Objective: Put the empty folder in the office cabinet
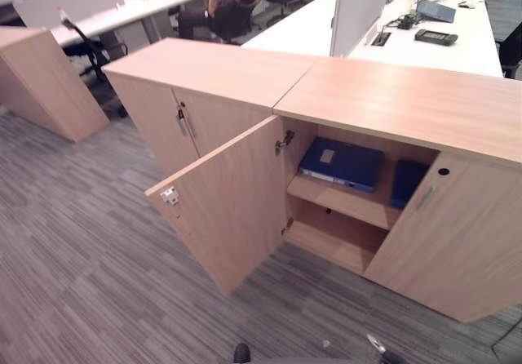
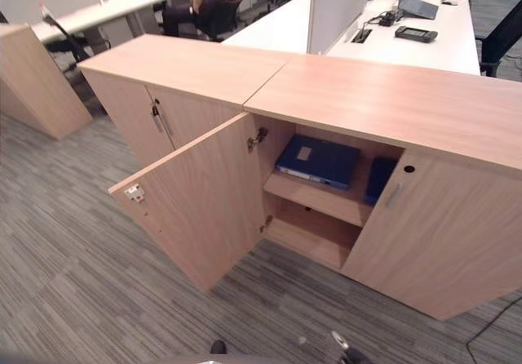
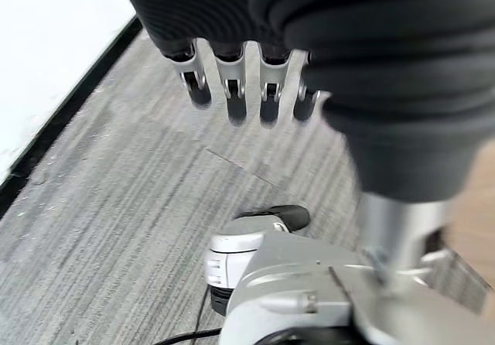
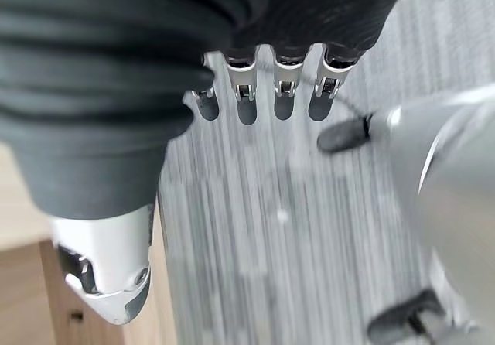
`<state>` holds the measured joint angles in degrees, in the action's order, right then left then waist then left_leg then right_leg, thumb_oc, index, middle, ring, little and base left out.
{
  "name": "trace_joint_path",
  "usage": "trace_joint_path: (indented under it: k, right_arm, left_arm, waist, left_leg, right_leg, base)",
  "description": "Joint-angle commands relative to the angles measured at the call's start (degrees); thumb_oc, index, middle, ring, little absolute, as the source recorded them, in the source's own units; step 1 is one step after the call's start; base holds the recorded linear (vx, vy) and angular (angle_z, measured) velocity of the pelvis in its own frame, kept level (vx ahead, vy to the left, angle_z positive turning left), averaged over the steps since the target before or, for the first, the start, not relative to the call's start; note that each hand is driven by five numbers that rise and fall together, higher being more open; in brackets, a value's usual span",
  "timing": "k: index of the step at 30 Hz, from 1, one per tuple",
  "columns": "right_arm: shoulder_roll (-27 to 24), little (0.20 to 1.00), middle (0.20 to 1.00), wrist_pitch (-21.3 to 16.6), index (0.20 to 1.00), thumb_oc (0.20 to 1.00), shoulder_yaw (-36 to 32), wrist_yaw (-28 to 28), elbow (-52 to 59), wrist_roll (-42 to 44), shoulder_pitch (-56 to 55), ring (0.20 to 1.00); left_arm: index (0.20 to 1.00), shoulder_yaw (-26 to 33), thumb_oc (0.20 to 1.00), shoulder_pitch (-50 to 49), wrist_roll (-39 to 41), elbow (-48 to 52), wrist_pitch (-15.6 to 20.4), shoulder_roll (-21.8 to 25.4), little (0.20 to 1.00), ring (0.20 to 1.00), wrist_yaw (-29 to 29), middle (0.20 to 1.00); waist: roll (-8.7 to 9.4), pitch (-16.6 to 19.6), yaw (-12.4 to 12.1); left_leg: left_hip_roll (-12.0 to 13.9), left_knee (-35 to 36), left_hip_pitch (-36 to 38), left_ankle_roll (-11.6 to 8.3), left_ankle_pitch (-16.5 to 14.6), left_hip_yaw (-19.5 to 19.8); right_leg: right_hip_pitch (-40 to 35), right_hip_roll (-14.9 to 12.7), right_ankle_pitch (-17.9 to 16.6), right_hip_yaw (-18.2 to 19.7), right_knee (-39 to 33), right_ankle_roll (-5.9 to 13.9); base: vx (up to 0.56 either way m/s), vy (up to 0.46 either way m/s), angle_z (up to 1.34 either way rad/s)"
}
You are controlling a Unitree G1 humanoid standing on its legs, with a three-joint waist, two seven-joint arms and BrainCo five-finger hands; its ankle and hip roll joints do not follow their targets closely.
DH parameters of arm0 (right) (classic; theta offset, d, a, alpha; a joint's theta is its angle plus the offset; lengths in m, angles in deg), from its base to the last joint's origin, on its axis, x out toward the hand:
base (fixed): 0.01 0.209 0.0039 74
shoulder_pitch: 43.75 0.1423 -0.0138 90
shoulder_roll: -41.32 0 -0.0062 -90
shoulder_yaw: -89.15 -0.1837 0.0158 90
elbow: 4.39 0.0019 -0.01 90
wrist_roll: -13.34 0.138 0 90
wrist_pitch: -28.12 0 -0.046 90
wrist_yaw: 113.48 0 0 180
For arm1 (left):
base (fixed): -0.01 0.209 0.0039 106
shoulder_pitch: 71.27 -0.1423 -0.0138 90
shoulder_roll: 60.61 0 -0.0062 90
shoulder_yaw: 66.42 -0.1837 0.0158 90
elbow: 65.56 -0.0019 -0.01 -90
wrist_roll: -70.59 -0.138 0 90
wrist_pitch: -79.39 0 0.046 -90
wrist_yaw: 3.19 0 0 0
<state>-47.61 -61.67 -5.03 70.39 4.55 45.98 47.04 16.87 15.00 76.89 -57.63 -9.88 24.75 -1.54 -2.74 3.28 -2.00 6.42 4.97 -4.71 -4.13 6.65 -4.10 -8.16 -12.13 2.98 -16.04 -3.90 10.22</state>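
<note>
Lying flat on the cabinet's point(image 1: 391, 103) upper shelf point(image 1: 342, 201), the blue folder point(image 1: 341, 163) looks delivered (1 door point(image 1: 224, 197) open). Both the left hand point(image 3: 240, 97) and right hand point(image 4: 263, 97) hang with relaxed, empty fingers, so shutting that door seems next.

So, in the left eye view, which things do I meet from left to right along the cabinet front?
Closed left cabinet doors → open door swung outward → flat blue folder on the upper shelf → second blue folder, partly hidden → closed right door.
</note>
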Motion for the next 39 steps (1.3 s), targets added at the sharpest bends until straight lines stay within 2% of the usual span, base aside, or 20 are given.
trace_joint_path:
  k: [1, 2, 4, 5, 6, 7, 8, 10, 11, 19, 28, 31, 36, 39]
  right_arm:
    - [2.77, 1.0, 1.0, -1.19, 1.0, 1.0, -1.56, -0.27, -1.73, 1.65, 3.86, 1.0]
    - [2.68, 1.0, 1.0, -1.24, 1.0, 1.0, -1.25, 0.06, -2.07, 1.4, 3.6, 1.0]
    - [2.28, 1.0, 1.0, -1.55, 1.0, 1.0, -0.11, 0.46, -1.61, 0.86, 4.04, 1.0]
    - [2.28, 1.0, 1.0, -1.55, 1.0, 1.0, -0.11, 0.46, -1.61, 0.86, 4.04, 1.0]
    - [2.14, 1.0, 1.0, -1.91, 1.0, 1.0, 0.08, 0.79, -1.1, 0.95, 4.19, 1.0]
    - [2.26, 1.0, 1.0, -2.11, 1.0, 1.0, 0.2, 0.83, -0.81, 1.15, 4.05, 1.0]
    - [2.26, 1.0, 1.0, -2.11, 1.0, 1.0, 0.2, 0.83, -0.81, 1.15, 4.04, 1.0]
    - [1.9, 1.0, 1.0, -2.69, 1.0, 1.0, -0.67, 0.7, -0.2, 2.27, 3.07, 1.0]
    - [1.82, 1.0, 1.0, -2.79, 1.0, 1.0, -0.92, 0.83, -0.24, 2.44, 2.88, 1.0]
    - [0.11, 1.0, 1.0, -2.47, 1.0, 1.0, -3.7, 0.97, -0.77, 3.32, 1.83, 1.0]
    - [-1.13, 1.0, 1.0, -2.01, 1.0, 1.0, -5.62, 1.09, -0.17, 3.29, 1.28, 1.0]
    - [-1.53, 1.0, 1.0, -1.63, 1.0, 1.0, -5.72, 1.09, 0.27, 2.72, 0.67, 1.0]
    - [-1.6, 1.0, 1.0, -1.16, 1.0, 1.0, -5.46, 0.94, 0.83, 2.43, 0.18, 1.0]
    - [-1.46, 1.0, 1.0, -0.94, 1.0, 1.0, -5.1, 0.68, 1.11, 2.36, -0.01, 1.0]
  left_arm:
    - [1.0, 1.63, 1.0, 4.37, 1.41, -3.32, 1.04, 0.98, 1.0, 1.0, 0.08, 1.0]
    - [1.0, 2.44, 1.0, 4.63, 2.62, -3.12, 1.15, 1.62, 1.0, 1.0, 0.53, 1.0]
    - [1.0, 2.97, 1.0, 4.85, 4.2, -2.78, 1.53, 1.83, 1.0, 1.0, 0.79, 1.0]
    - [1.0, 2.97, 1.0, 4.86, 4.21, -2.78, 1.53, 1.83, 1.0, 1.0, 0.79, 1.0]
    - [1.0, 2.98, 1.0, 5.14, 4.75, -3.06, 1.73, 1.5, 1.0, 1.0, 1.23, 1.0]
    - [1.0, 2.87, 1.0, 5.06, 4.72, -3.1, 1.82, 1.42, 1.0, 1.0, 1.31, 1.0]
    - [1.0, 2.87, 1.0, 5.06, 4.72, -3.1, 1.82, 1.42, 1.0, 1.0, 1.31, 1.0]
    - [1.0, 3.51, 1.0, 4.56, 5.44, -2.62, 2.25, 1.66, 1.0, 1.0, 1.84, 1.0]
    - [1.0, 3.71, 1.0, 4.44, 5.88, -2.35, 2.48, 1.82, 1.0, 1.0, 2.0, 1.0]
    - [1.0, 7.57, 1.0, 2.94, 10.57, 5.55, 4.33, 4.53, 1.0, 1.0, 3.17, 1.0]
    - [1.0, 10.03, 1.0, 1.87, 12.97, 24.67, 5.85, 9.3, 1.0, 1.0, 5.46, 1.0]
    - [1.0, 10.75, 1.0, 4.07, 13.61, 27.99, 6.02, 11.47, 1.0, 1.0, 6.34, 1.0]
    - [1.0, 12.63, 1.0, 6.78, 21.36, 31.99, 6.29, 12.61, 1.0, 1.0, 6.26, 1.0]
    - [1.0, 12.64, 1.0, 8.36, 22.41, 31.49, 6.17, 13.25, 1.0, 1.0, 6.26, 1.0]
  waist:
    - [1.32, -2.92, 1.05]
    - [2.19, -4.46, 0.96]
    - [3.07, -6.55, -0.32]
    - [3.06, -6.55, -0.29]
    - [3.42, -7.01, -0.84]
    - [3.26, -6.7, -0.9]
    - [3.26, -6.72, -0.91]
    - [2.74, -4.62, -0.79]
    - [2.66, -4.08, -0.7]
    - [1.11, -3.06, -0.85]
    - [0.59, -2.58, -0.86]
    - [0.65, -2.07, -0.34]
    - [0.72, -1.79, 0.17]
    - [0.65, -1.57, 0.54]
  left_leg:
    - [-3.82, -4.54, 1.67, 0.34, -8.45, -1.47]
    - [-1.96, -9.1, -0.03, -0.73, -8.79, -1.16]
    - [-1.05, -15.01, -2.26, -2.14, -9.52, 2.62]
    - [-1.05, -15.06, -2.3, -2.14, -9.54, 2.65]
    - [-0.6, -14.83, -2.49, -2.84, -9.49, 6.75]
    - [-0.16, -12.88, -1.77, -2.42, -9.54, 8.2]
    - [-0.15, -12.84, -1.73, -2.42, -9.52, 8.19]
    - [-1.06, -6.55, 0.6, -1.93, -8.82, 10.19]
    - [-1.51, -5.8, 1.03, -1.9, -8.45, 10.41]
    - [-3.24, -3.49, 4.06, -0.75, -8.35, 8.89]
    - [-3.6, -2.25, 5.89, 0.07, -8.77, 7.4]
    - [-3.62, -1.52, 6.82, 0.18, -8.82, 6.89]
    - [-3.63, -1.08, 7.57, 0.33, -8.93, 6.55]
    - [-3.64, -0.92, 7.92, 0.35, -9.01, 6.26]
  right_leg:
    - [7.08, 1.19, -0.24, 2.51, 2.76, -1.36]
    - [6.98, 1.8, 0.43, 2.27, 3.55, -2.38]
    - [7.08, 2.09, 0.58, 2.9, 4.43, -3.51]
    - [7.08, 2.1, 0.58, 2.88, 4.43, -3.51]
    - [6.88, 2.37, 0.21, 3.4, 4.01, -3.42]
    - [6.71, 2.87, -0.05, 3.6, 3.63, -3.18]
    - [6.68, 2.87, -0.05, 3.61, 3.62, -3.18]
    - [6.89, 3.62, -0.87, 3.93, 2.32, -2.88]
    - [7.0, 3.65, -1.1, 3.97, 1.8, -2.9]
    - [5.24, 3.65, -1.77, 4.34, -0.67, -2.37]
    - [5.34, 3.53, -2.44, 5.59, -1.11, -1.38]
    - [5.03, 3.62, -2.27, 6.13, -1.11, -1.15]
    - [4.79, 3.66, -2.26, 6.5, -1.11, -0.92]
    - [4.74, 3.67, -2.24, 6.8, -1.11, -0.8]
  base:
    - [-0.09, -0.174, 0.2]
    - [-0.11, -0.139, 0.29]
    - [-0.12, -0.104, 0.14]
    - [-0.1, -0.012, 0.05]
    - [-0.05, 0.005, 0.09]
    - [-0.05, 0.005, 0.11]
    - [0.01, 0.017, 0.06]
    - [0.06, 0.067, -0.04]
    - [0.05, 0.064, -0.11]
    - [0.04, 0.089, -0.12]
    - [0.01, 0.043, -0.13]
    - [0.03, 0.024, -0.17]
    - [0.01, 0.008, -0.11]
    - [0.0, 0.005, -0.03]
